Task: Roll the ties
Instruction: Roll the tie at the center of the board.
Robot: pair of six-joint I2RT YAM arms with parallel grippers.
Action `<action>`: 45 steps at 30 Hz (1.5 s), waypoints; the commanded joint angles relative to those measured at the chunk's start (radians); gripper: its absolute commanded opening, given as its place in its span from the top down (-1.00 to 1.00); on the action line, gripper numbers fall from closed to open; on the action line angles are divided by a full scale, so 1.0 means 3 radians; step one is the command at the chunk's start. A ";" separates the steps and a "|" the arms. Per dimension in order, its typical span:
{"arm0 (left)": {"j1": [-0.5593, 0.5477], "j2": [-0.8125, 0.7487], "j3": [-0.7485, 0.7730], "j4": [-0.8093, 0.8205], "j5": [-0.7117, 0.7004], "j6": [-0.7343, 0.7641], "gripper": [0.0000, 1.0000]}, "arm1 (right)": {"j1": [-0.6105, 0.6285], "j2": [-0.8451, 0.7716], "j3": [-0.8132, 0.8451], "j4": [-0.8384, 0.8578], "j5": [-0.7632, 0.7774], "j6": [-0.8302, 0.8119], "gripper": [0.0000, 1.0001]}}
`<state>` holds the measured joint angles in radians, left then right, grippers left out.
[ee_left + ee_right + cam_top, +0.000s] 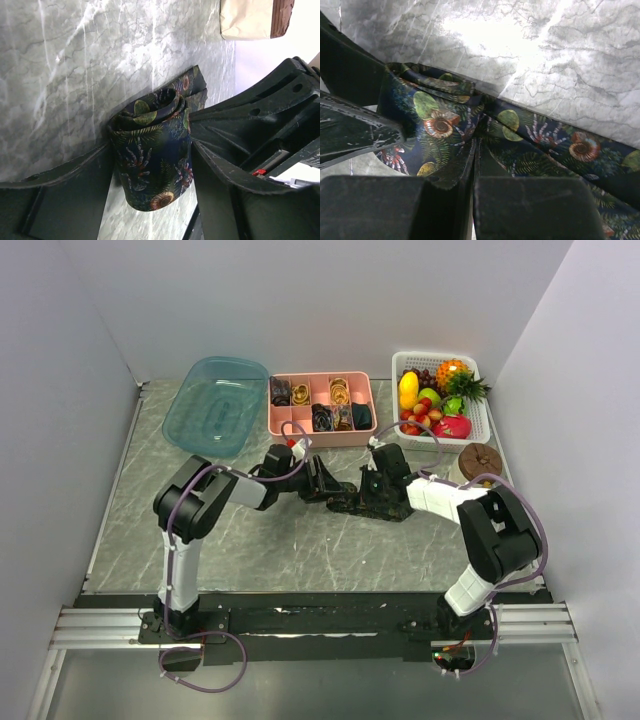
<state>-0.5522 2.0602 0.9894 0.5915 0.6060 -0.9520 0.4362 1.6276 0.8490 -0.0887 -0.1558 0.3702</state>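
A navy tie with a fern and shell print lies at the middle of the table point(345, 502). In the left wrist view its end is rolled into a coil point(152, 150), and my left gripper point(150, 150) is part open around that coil, one finger on each side. The unrolled strip point(540, 147) runs off to the right in the right wrist view. My right gripper point(474, 150) has its fingers pressed together on a fold of the tie right beside the coil. In the top view both grippers, the left point(325, 485) and the right point(375, 495), meet over the tie.
A pink divided tray point(322, 376) holding several rolled ties point(340, 392) stands behind the grippers. A clear blue tub point(215, 405) is at the back left. A white basket point(435, 356) of toy fruit is at the back right, with a brown round object point(480, 458) in front of it.
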 commanded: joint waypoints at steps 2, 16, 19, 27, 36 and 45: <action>-0.0067 0.0184 0.0036 -0.0100 -0.0031 -0.0002 -0.35 | 0.0039 0.0076 0.0130 0.0137 -0.0033 0.0029 1.00; -0.0062 0.0148 0.0046 -0.0141 -0.0072 0.0039 -0.30 | 0.0044 0.0219 0.0340 0.0015 -0.0017 -0.0017 1.00; -0.0062 0.0123 0.0036 -0.0172 -0.0102 0.0049 -0.31 | 0.0054 0.0225 0.0371 -0.0083 0.0069 -0.0027 1.00; -0.0062 0.0107 0.0031 -0.0177 -0.0118 0.0049 -0.30 | 0.0049 0.0021 0.0391 -0.0282 0.0371 -0.0063 1.00; -0.0062 0.0107 0.0036 -0.0218 -0.0148 0.0069 -0.29 | 0.0049 0.0000 0.0504 -0.0257 0.0412 -0.0058 1.00; -0.0061 0.0107 0.0026 -0.0187 -0.0169 0.0044 -0.28 | 0.0065 0.0220 0.0632 -0.0277 0.0274 -0.0038 1.00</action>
<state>-0.5598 2.0766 1.0000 0.6048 0.5987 -0.9634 0.4454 1.6844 1.0035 -0.1738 -0.0593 0.3611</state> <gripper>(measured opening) 0.640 0.004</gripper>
